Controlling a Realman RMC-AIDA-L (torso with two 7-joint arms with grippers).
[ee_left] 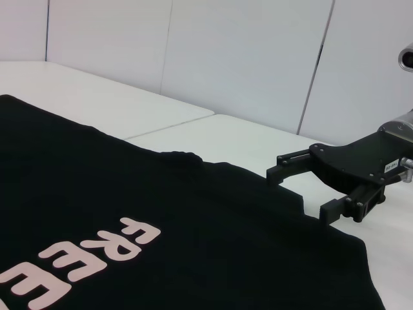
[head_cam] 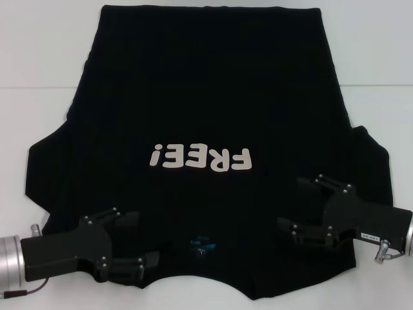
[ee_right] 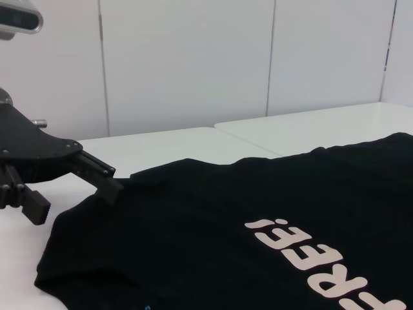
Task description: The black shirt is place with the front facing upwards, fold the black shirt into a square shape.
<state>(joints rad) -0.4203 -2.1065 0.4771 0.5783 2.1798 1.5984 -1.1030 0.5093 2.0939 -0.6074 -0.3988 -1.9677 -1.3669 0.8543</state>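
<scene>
The black shirt [head_cam: 206, 110] lies spread flat on the white table [head_cam: 45, 64], its front facing up. The white "FREE!" lettering [head_cam: 200, 158] is in the middle of the cloth and reads upside down in the head view, so the collar is on the side near the robot and the hem on the far side. A small blue neck label [head_cam: 201, 244] shows at the collar, between the two grippers. Both short sleeves are spread out to the sides.

The left gripper [head_cam: 139, 239] is over the near left part of the shirt, beside the collar, close to the shoulder. Its jaws are spread apart and point toward the middle of the shirt, with nothing between them. In the right wrist view the same gripper [ee_right: 77, 187] is at the edge of the cloth, and the lower finger seems to be just beside the fabric, but I cannot tell if it touches.

The right gripper [head_cam: 293, 203] is over the near right shoulder area, and its jaws are also spread wide and hold nothing. In the left wrist view it [ee_left: 293, 190] hangs just above the edge of the shirt, where the black cloth meets the table.
</scene>
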